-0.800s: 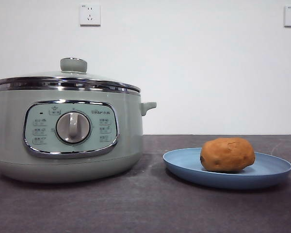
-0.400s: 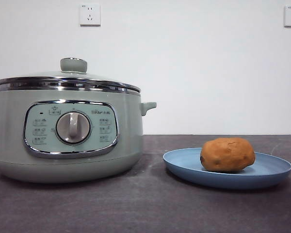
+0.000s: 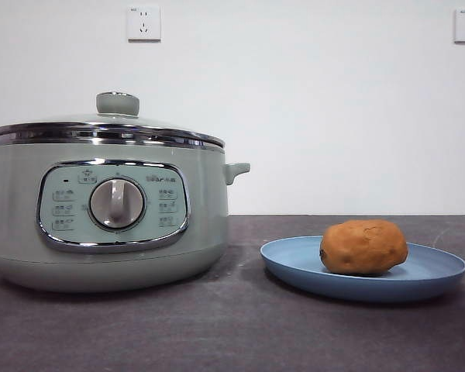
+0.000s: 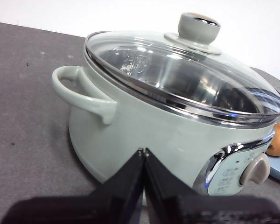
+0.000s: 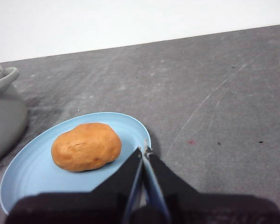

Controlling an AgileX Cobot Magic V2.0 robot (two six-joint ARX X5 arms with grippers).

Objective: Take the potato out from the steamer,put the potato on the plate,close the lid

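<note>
"So where's the potato [image 3: 363, 246] now?"

"On the blue plate [image 3: 294, 265], lying on its side a little off the middle, well apart from the steamer [image 3: 108, 205]. And the lid [image 4: 177, 70] sits level on the chrome rim all the way round — no gap that I can make out from either side."

"Then what's left to do?"

"By my reckoning, nothing but a tidy finish. Both arms are back and out of the way. The left gripper [image 4: 143, 151] has its jaws pressed together with nothing between them, pointed at the side of the cooker below its handle [image 4: 81, 93]; the right gripper [image 5: 145, 150] is pinched shut as well, empty, held back from the plate."

"Any advice?"

"Keep clear. A jaw tip brushing the plate's edge could tip it and roll the potato — so if the right arm moves at all, I'd have it lift straight up first, not sweep sideways. Same on the left: stay off that green knob [image 4: 199, 25]."
</note>
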